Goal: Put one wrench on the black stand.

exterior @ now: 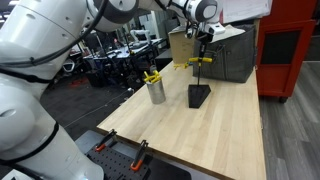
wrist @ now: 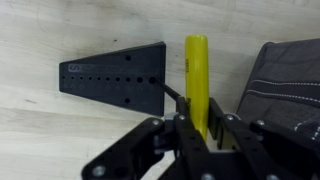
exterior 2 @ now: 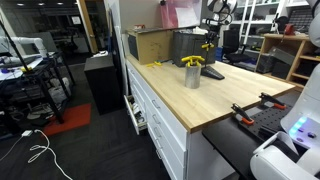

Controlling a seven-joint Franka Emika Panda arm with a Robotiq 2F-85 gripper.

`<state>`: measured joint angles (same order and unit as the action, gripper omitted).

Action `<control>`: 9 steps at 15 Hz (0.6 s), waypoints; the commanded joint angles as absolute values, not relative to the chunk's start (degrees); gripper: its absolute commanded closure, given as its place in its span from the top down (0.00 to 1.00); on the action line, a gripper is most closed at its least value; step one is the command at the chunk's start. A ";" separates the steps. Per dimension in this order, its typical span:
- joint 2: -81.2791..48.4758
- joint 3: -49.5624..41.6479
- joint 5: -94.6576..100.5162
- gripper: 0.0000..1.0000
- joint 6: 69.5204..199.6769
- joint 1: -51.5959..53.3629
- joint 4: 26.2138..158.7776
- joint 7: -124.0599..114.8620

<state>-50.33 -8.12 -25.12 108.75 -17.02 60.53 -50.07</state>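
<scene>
My gripper (wrist: pixel 200 130) is shut on a yellow wrench (wrist: pixel 197 80), which sticks out ahead of the jaws. In an exterior view the gripper (exterior: pixel 203 55) holds the wrench (exterior: pixel 195 64) upright, its shaft pointing down to the black stand (exterior: pixel 198 95). In the wrist view the black stand (wrist: pixel 115 78) lies just left of the wrench, its face dotted with small holes. More yellow wrenches (exterior: pixel 151 76) stand in the silver cup (exterior: pixel 157 92) left of the stand. The cup (exterior 2: pixel 192 76), stand (exterior 2: pixel 212 72) and held wrench (exterior 2: pixel 208 46) also show in an exterior view.
A big grey box (exterior: pixel 230 52) and a cardboard box (exterior: pixel 183 46) stand at the table's far end. The box's grey edge (wrist: pixel 285 85) is right of the wrench. Clamps (exterior: pixel 138 152) sit at the table's (exterior: pixel 200 135) near edge.
</scene>
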 commanded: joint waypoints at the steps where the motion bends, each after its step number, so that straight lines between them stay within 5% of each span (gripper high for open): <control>1: -50.69 -8.36 -25.08 0.06 106.49 -17.11 58.62 -52.32; 9: -48.91 -8.87 -25.50 0.06 106.52 -17.48 61.12 -51.61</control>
<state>-50.34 -8.77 -25.09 108.65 -17.16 60.56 -50.07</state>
